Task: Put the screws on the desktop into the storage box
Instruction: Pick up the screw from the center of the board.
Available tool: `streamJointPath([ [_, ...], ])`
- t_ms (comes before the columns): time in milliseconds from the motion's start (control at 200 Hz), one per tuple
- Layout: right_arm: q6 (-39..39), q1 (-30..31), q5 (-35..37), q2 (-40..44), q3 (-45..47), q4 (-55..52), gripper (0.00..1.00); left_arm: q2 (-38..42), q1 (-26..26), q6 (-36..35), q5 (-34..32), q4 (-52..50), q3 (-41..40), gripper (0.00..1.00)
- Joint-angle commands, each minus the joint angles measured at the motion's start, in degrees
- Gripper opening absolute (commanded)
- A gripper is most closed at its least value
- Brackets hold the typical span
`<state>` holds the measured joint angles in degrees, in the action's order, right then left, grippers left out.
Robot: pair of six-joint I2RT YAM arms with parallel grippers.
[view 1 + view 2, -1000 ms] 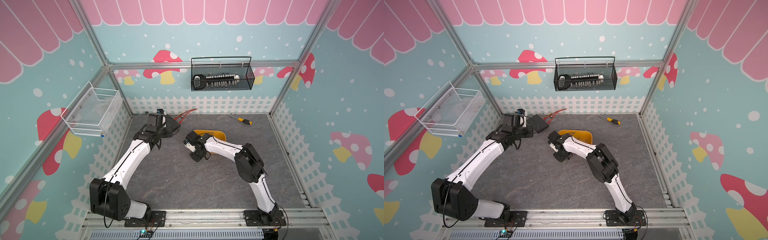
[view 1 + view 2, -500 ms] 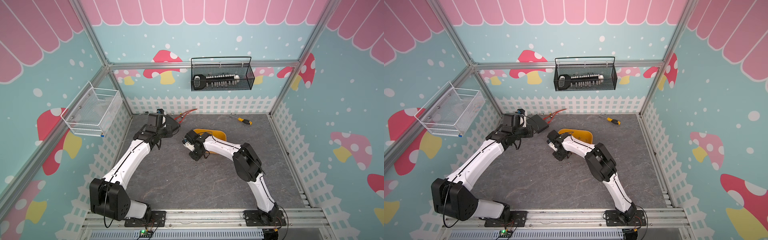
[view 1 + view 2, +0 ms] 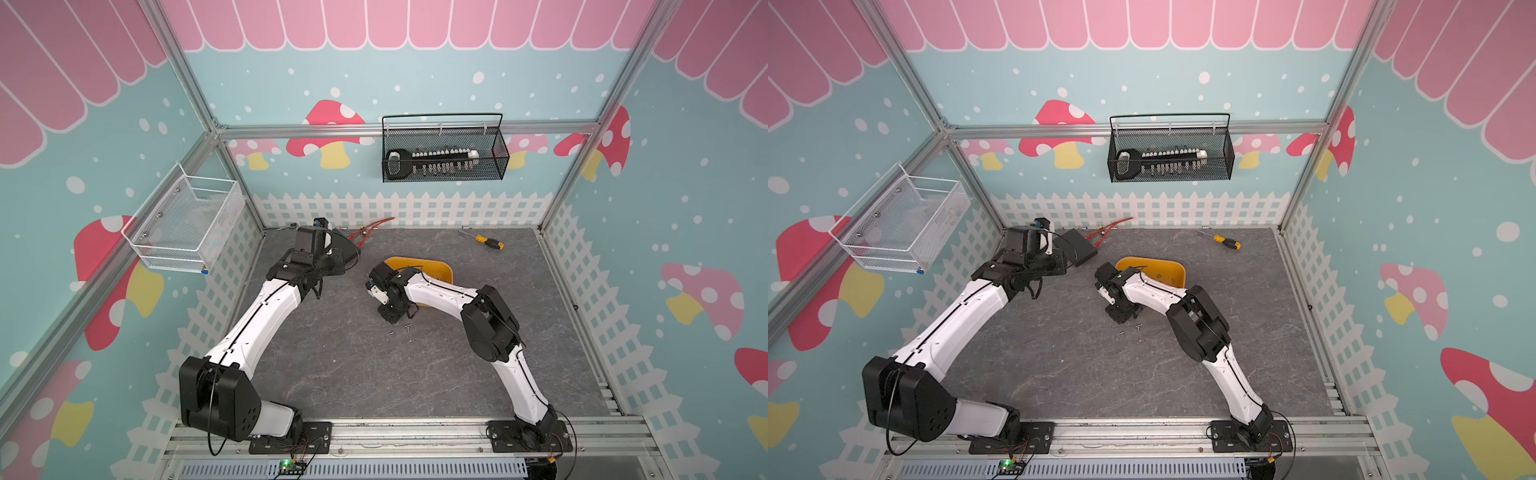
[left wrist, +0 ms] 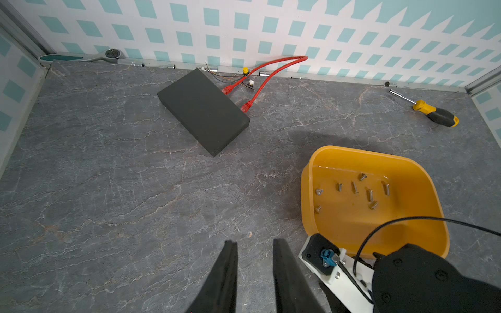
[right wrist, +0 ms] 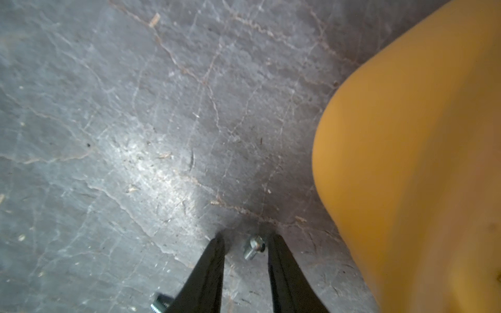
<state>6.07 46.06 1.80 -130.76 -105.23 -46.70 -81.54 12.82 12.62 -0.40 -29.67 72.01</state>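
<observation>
My right gripper points tips-down at the desk, fingers spread either side of a screw lying flat between them, not yet pinched. A second screw lies just outside one finger. The box sits just beside, on the desk; the left wrist view shows eight screws on its floor. My left gripper hangs over the desk near the box, fingers apart, holding nothing. A screwdriver lies well apart by the back wall.
</observation>
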Motion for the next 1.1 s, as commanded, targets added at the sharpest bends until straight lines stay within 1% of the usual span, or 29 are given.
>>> streamJointPath([
  [0, 1.0, -0.4, -0.3, -2.1, -1.0, -0.9, 0.3, 0.7, -0.3, -0.5, -0.2, 0.8, -0.6, 0.27],
  [260, 1.0, -0.5, -0.6, -1.2, 0.3, -1.3, 0.15, 0.7, -0.3, -0.5, -0.3, 0.8, -0.6, 0.27],
  [490, 1.2, -0.4, 0.0, 0.0, 1.1, -1.3, 0.07, 0.5, -0.3, -0.4, -0.1, 0.8, -0.4, 0.27],
  [635, 1.0, -0.4, 0.1, 2.5, 0.2, -1.3, 0.02, 0.5, -0.3, -0.4, 0.0, 0.8, -0.2, 0.27],
  [735, 0.9, -0.3, -0.2, 5.0, -0.2, -1.3, 0.0, 0.3, -0.3, -0.4, -0.1, 0.8, -0.1, 0.27],
  [991, 1.2, -0.2, -2.1, 11.5, 1.1, -2.3, 0.0, 0.3, -0.3, -0.5, -0.3, 0.8, -0.2, 0.27],
  [1091, 1.3, -0.2, -1.2, 14.2, 1.4, -2.5, 0.0, 0.4, -0.4, -0.5, -0.3, 0.8, -0.2, 0.27],
])
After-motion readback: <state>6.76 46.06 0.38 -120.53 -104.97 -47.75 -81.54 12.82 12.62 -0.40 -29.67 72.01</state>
